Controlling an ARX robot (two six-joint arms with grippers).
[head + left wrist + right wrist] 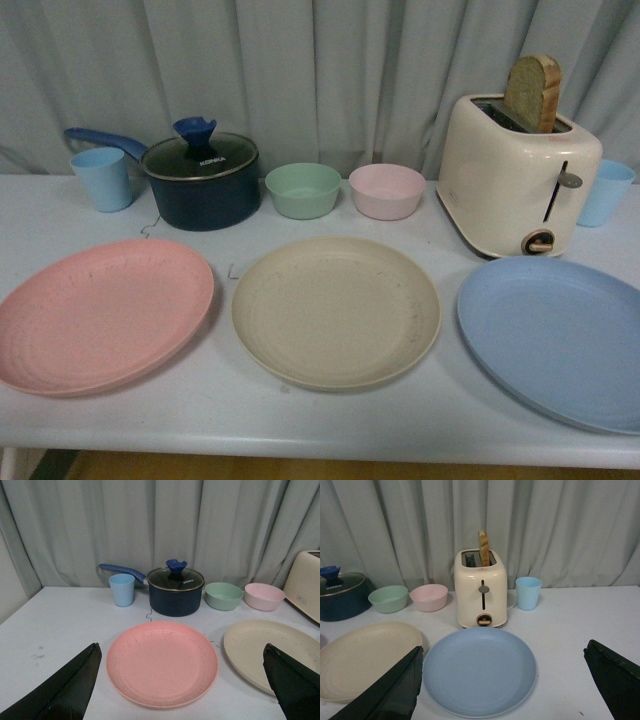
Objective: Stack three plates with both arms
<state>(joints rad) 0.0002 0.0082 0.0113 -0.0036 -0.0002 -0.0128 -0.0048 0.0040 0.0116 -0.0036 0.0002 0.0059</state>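
Note:
Three plates lie side by side along the table's front: the pink plate (100, 312) at left, the beige plate (335, 308) in the middle, the light blue plate (555, 335) at right. None is stacked. Neither arm shows in the front view. My left gripper (180, 680) is open and empty, hovering short of the pink plate (162, 661), with the beige plate (270, 647) beside it. My right gripper (502, 682) is open and empty, hovering short of the light blue plate (479, 670); the beige plate (365, 657) lies to its side.
Behind the plates stand a light blue cup (102, 178), a dark blue lidded saucepan (200, 180), a green bowl (303, 190), a pink bowl (387, 190), a cream toaster (515, 175) with bread in it, and another blue cup (605, 192). A curtain hangs behind.

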